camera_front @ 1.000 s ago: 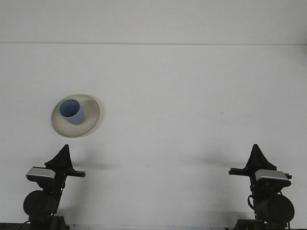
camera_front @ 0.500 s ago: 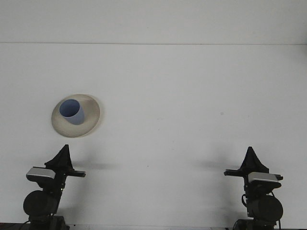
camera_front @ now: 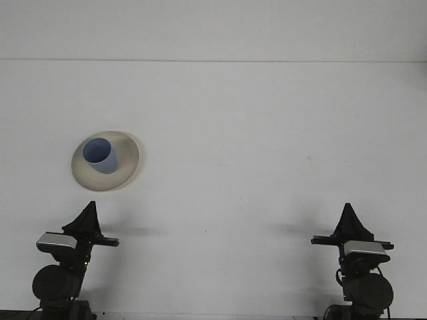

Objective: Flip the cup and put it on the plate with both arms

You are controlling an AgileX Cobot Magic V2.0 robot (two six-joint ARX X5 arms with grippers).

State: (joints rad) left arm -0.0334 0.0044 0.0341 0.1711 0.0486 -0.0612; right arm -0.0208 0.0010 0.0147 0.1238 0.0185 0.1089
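Both sets of jaws are closed. The cup [camera_front: 101,155] stands mouth-up on the plate [camera_front: 127,163], at twelve o'clock from the left arm [camera_front: 69,260], on the surface [camera_front: 253,133].

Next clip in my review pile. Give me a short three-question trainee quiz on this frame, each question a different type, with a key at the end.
1. True or false: the blue cup stands on the cream plate with its opening facing up.
2. Multiple choice: the plate sits nearer to which hand? A) left hand B) right hand C) midway between them
3. Fill in: neither hand touches the cup; both are near the ____ edge of the picture.

Key:
1. True
2. A
3. bottom
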